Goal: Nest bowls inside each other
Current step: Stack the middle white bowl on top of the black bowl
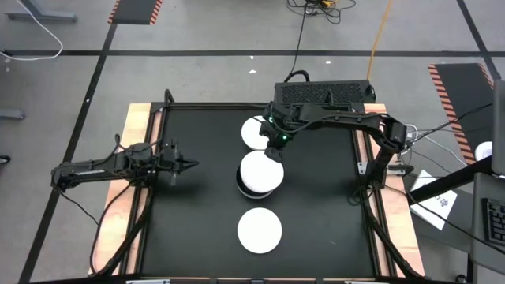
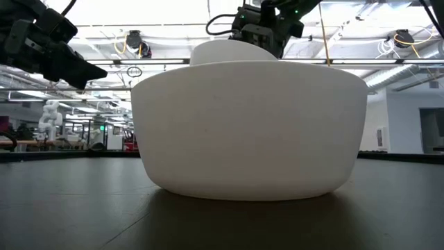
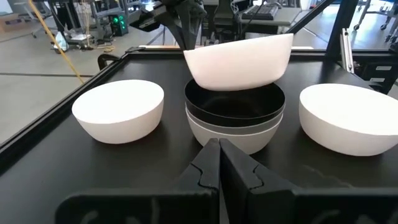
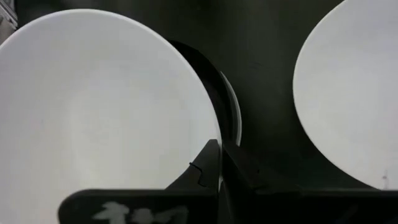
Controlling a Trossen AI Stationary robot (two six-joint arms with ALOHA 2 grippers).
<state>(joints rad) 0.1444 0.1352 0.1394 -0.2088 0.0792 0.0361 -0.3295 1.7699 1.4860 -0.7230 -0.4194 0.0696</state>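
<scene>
The right gripper hung over the middle of the table, pinched shut on the rim of a white bowl. That held bowl was tilted and lifted clear, just above the stack, its low edge near the stack's rim but apart from it. In the right wrist view the closed fingers met at the bowl's edge, with the black bowl showing past it.

The stack stood at the table's centre: a black bowl on top, a thin grey rim under it, and a white bowl at the base. It may have held more bowls than those three, but the nested rims were too close to count surely.

Two more white bowls stood alone: one near the front edge, one toward the back, beside the right arm. So four white bowls showed, one black, and at least one grey.

The left gripper waited at the table's left side, fingers pressed together and empty, pointing toward the stack.
</scene>
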